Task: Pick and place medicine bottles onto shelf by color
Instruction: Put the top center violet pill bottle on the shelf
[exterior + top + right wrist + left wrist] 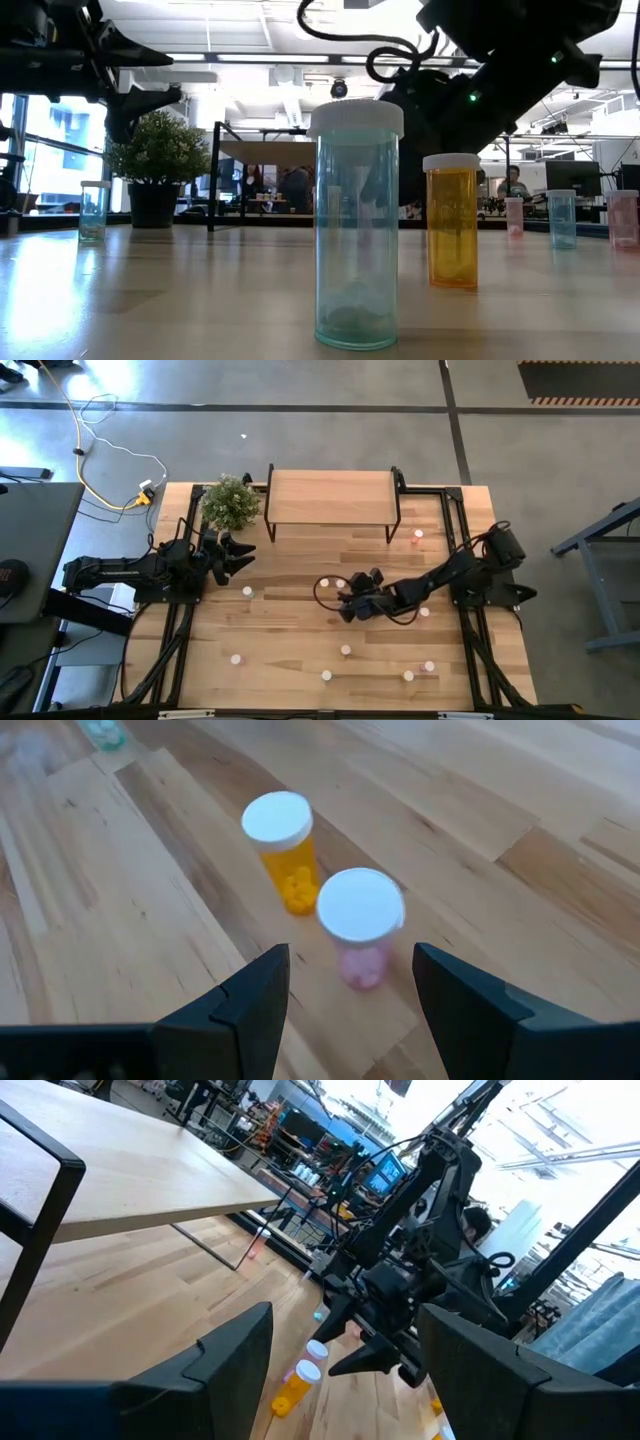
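The shelf (pixel 330 496) is standing at the far middle of the counter (pixel 290 570), with a plant (pixel 231 502) just beside its left end. My left hand (pixel 240 552) is hanging near the plant, over the counter's left part. My right hand (pixel 348 604) is hovering mid-counter, with two bottles (pixel 360 925) standing together just ahead of its fingers (pixel 255 995). Other bottles (pixel 327 675) are sitting scattered across the near half, well apart, and one bottle (pixel 418 537) is standing beside the shelf's right legs.

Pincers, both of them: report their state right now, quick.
Left pincer: open, empty, raised near the potted plant.
Right pincer: open, empty, above a small pink medicine bottle with a white cap.
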